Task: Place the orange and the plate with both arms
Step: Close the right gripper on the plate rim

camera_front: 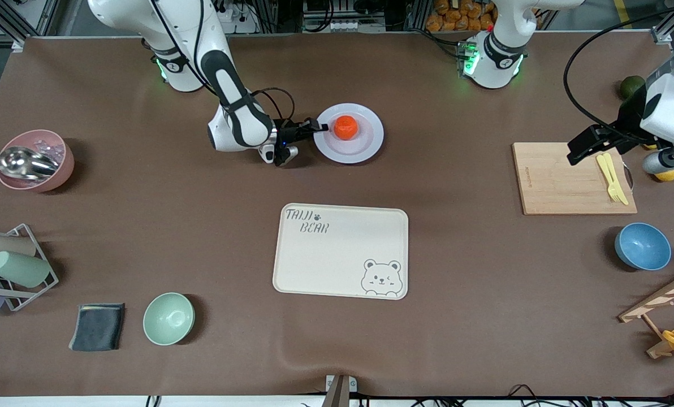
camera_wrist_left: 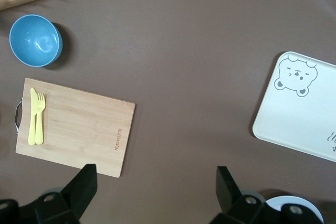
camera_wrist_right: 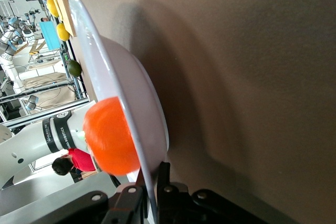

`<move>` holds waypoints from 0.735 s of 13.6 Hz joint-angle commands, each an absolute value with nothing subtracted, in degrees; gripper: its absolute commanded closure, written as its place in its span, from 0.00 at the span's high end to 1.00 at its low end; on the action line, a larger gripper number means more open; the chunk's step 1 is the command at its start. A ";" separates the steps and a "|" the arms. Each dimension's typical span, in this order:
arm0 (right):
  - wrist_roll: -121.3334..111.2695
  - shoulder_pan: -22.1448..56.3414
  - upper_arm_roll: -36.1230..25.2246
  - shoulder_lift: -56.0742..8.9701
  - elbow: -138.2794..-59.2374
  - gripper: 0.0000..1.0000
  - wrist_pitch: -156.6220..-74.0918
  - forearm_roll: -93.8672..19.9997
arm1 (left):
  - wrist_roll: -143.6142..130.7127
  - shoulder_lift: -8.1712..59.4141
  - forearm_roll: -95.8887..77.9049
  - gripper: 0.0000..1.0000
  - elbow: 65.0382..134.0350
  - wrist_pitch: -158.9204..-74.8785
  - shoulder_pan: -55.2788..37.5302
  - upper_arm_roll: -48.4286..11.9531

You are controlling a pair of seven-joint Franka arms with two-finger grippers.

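Observation:
The pale lavender-white plate (camera_front: 359, 148) lies on the brown table, farther from the front camera than the cream tray. The red-orange orange (camera_front: 346, 127) sits on it. My right gripper (camera_front: 319, 128) is shut on the plate's rim at the side toward the right arm's end. In the right wrist view the rim (camera_wrist_right: 105, 72) runs between the fingers (camera_wrist_right: 164, 174), with the orange (camera_wrist_right: 110, 136) on the plate. My left gripper (camera_front: 588, 148) is open and empty, up over the wooden cutting board (camera_front: 563, 181); its fingertips (camera_wrist_left: 84, 182) show wide apart.
The cream bear-print tray (camera_front: 337, 265) lies mid-table. A yellow fork and knife (camera_front: 611, 176) lie on the board. A blue bowl (camera_front: 642, 246), green bowl (camera_front: 168, 318), pink bowl with scoop (camera_front: 34, 160), cup rack (camera_front: 12, 265), grey cloth (camera_front: 97, 326) and dark green fruit (camera_front: 631, 86) stand around.

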State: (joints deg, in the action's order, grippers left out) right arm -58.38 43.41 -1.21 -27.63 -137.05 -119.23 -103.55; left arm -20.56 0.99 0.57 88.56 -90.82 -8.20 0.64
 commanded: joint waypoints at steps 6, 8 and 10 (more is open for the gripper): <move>-59.68 42.45 -0.70 -25.93 -136.23 0.00 -118.13 -107.65 | -21.00 -0.88 -0.35 1.00 88.77 -88.77 -7.82 0.61; -57.76 42.45 -0.70 -24.96 -135.79 0.00 -116.21 -109.33 | -21.09 -0.70 0.26 1.00 89.12 -88.77 -7.91 0.61; -52.93 42.45 -0.88 -24.09 -134.48 0.00 -115.66 -109.42 | -21.01 -0.96 0.26 1.00 89.65 -88.68 -7.82 0.62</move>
